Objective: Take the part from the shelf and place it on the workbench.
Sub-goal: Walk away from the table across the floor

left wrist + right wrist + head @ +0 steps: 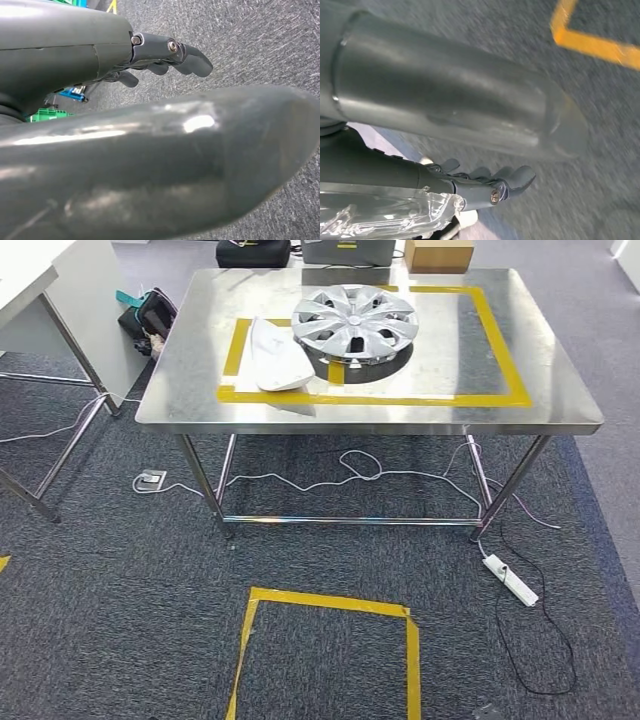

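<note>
Grey carpet [113, 620] covers the floor, and nearest, at six o'clock in the head view, a square of yellow tape [332, 605] is stuck to it. A white power strip [513, 579] lies at four o'clock with a black cord looping beside it.

Beyond the tape stands the steel workbench [189, 390], with thin cables trailing on the carpet under it. A yellow tape rectangle [498, 340] is marked on its top. Inside that, toward eleven o'clock, lies a white curved part [278, 358], and just beside it, at twelve o'clock, a silver hubcap [355, 322] rests flat, apparently overlapping the white part's edge. A white table [30, 290] stands at ten o'clock, a black bag [155, 312] beside it on the floor, and a cardboard box [438, 254] sits past the bench's far edge.

In the left wrist view the left hand [162, 60] hangs over the carpet, fingers [196, 61] extended and slightly curved, holding nothing. In the right wrist view the right hand [486, 185] is likewise over carpet, fingers [522, 177] loosely stretched out and empty; crinkled clear plastic wrap [388, 215] shows beside it.
</note>
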Controlling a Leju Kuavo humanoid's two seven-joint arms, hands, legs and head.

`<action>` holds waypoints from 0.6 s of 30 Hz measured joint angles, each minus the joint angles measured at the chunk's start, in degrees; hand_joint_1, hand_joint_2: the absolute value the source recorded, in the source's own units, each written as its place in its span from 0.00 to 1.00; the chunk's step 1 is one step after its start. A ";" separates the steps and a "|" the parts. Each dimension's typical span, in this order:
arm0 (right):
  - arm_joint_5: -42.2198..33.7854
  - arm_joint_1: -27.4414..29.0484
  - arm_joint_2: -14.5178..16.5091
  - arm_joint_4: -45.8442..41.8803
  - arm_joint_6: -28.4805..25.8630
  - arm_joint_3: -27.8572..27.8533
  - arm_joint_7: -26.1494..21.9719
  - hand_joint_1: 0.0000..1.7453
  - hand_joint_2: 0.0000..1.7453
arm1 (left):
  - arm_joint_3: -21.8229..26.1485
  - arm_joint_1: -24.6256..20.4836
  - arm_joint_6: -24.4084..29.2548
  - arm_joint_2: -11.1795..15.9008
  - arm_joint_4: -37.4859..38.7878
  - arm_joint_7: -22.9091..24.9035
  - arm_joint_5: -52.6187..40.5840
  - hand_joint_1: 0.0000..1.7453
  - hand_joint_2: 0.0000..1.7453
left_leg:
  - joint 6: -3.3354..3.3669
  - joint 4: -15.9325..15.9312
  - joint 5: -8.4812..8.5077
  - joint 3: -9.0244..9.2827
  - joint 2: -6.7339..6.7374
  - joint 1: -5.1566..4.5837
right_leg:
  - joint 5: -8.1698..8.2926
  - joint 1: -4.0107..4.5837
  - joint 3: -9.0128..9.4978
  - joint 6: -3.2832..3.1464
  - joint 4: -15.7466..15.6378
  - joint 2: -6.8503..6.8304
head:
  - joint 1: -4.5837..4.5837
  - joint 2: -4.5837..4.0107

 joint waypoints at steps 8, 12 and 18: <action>4.17 -0.14 4.55 1.43 0.93 -0.57 8.73 0.00 0.00 | 0.01 -0.07 0.50 -0.32 0.00 0.91 0.00 0.00 0.00 | 0.92 -2.52 2.03 0.10 -0.86 0.85 | -8.70 -0.99 -5.42 2.16 14.15 -0.09 | 0.54 0.00; 5.68 -0.11 5.86 1.75 1.62 -0.02 10.21 0.00 0.00 | 0.01 -0.15 0.54 -0.38 0.02 1.37 0.00 0.00 0.00 | -0.87 -1.40 2.65 -1.43 -2.86 1.93 | -4.72 -2.56 0.18 4.09 5.71 1.38 | 0.60 0.00; 6.42 -0.34 7.03 2.02 1.85 0.61 10.65 0.00 0.00 | 0.01 0.17 0.58 -0.22 0.01 1.42 -0.01 0.00 0.00 | -2.87 0.14 2.91 -2.92 -4.44 2.19 | -3.38 -2.48 1.90 0.83 2.19 1.47 | 0.23 0.00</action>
